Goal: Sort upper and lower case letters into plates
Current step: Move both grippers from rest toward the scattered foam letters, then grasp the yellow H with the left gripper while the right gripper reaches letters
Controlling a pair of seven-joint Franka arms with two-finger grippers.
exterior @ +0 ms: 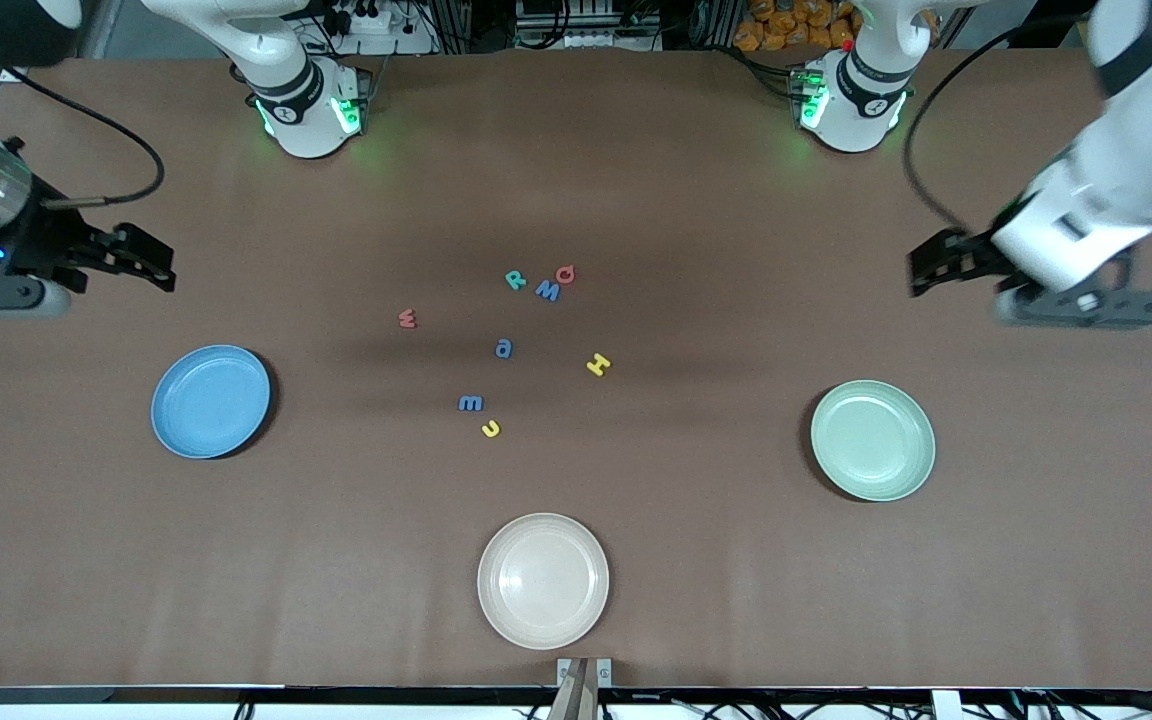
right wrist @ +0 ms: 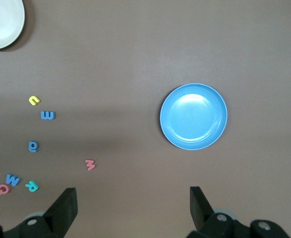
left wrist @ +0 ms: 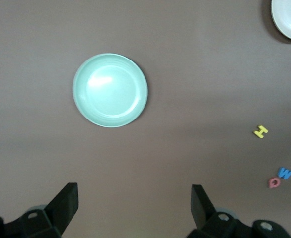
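Letters (exterior: 506, 345) loose mid-table, blue plate (exterior: 210, 401), mint plate (exterior: 873, 440), cream plate (exterior: 543, 580) nearest camera, both jaws open, empty.

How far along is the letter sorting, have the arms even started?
Nothing is sorted yet: the blue plate and green plate hold nothing. Nothing is in hand: the left gripper and right gripper hover open over bare table. All eight letters, such as the yellow H and blue a, lie mid-table.
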